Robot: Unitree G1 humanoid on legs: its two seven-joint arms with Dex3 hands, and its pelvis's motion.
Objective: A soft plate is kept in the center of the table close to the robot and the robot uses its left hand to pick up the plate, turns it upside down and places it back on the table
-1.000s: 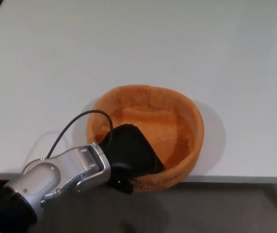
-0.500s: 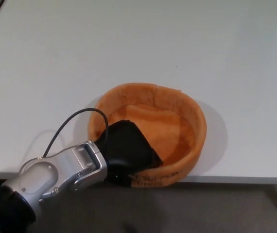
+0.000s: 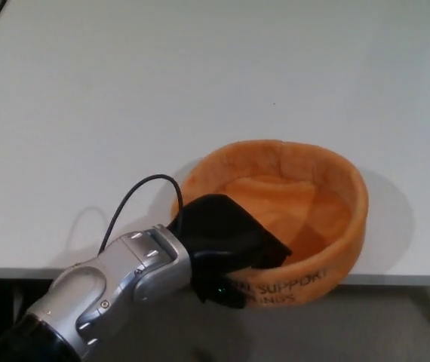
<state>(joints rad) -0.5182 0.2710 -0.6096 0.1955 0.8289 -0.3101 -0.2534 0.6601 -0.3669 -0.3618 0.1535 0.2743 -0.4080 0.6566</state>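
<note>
The soft orange plate (image 3: 305,204) is a floppy, bowl-like dish with dark lettering on its near wall. It sits open side up at the table's front edge, its near side tipped up a little. My left hand (image 3: 226,245) is shut on the plate's near-left rim, with black fingers inside the dish and the thumb side outside the wall. The silver forearm (image 3: 109,290) comes in from the lower left with a black cable looping above the wrist. My right hand does not show.
The white table (image 3: 200,83) stretches away to the back and both sides. Its front edge (image 3: 396,277) runs just under the plate, with dark floor below. A dark strip shows at the far top left corner.
My left hand has shifted right with the plate in its grasp. The plate has moved right along the front edge and its near wall with the lettering now faces up more.
</note>
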